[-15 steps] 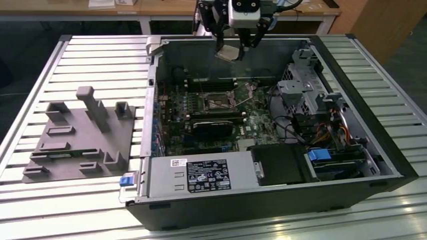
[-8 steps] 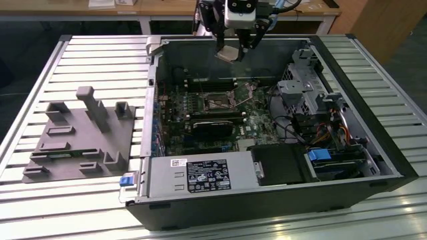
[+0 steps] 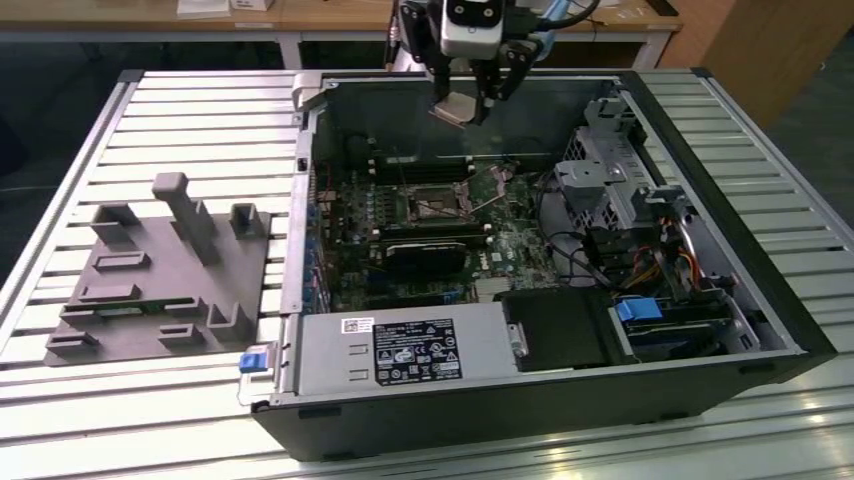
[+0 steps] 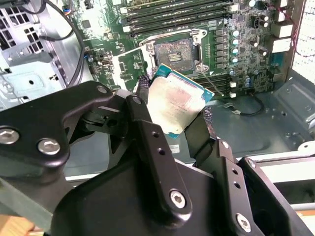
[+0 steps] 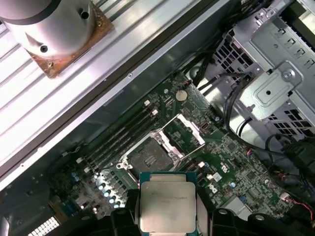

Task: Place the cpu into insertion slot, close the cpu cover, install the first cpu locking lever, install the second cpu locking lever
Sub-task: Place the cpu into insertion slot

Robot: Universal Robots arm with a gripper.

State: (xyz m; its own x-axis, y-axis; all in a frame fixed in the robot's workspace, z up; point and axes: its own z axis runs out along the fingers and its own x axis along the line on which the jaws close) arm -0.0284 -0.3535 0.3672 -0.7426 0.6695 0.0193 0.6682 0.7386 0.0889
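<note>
My gripper (image 3: 470,100) hangs over the far wall of the open computer case, shut on the cpu (image 3: 457,106). In both wrist views the cpu (image 4: 178,98) (image 5: 169,206) is a flat square chip with a pale metal top, pinched at two opposite edges by the black fingers (image 4: 147,128). Below it on the motherboard the insertion slot (image 5: 150,155) (image 4: 174,50) (image 3: 435,206) lies bare. The cpu cover (image 5: 185,132) (image 4: 130,65) is swung up and open beside the slot. A thin locking lever (image 4: 214,81) sticks out, unlatched.
The case (image 3: 747,290) lies on its side on a slatted metal table. Inside are a drive cage (image 3: 603,185), cables, a black block (image 3: 427,252) and a power supply (image 3: 400,352). A grey parts fixture (image 3: 147,270) sits on the exterior view's left.
</note>
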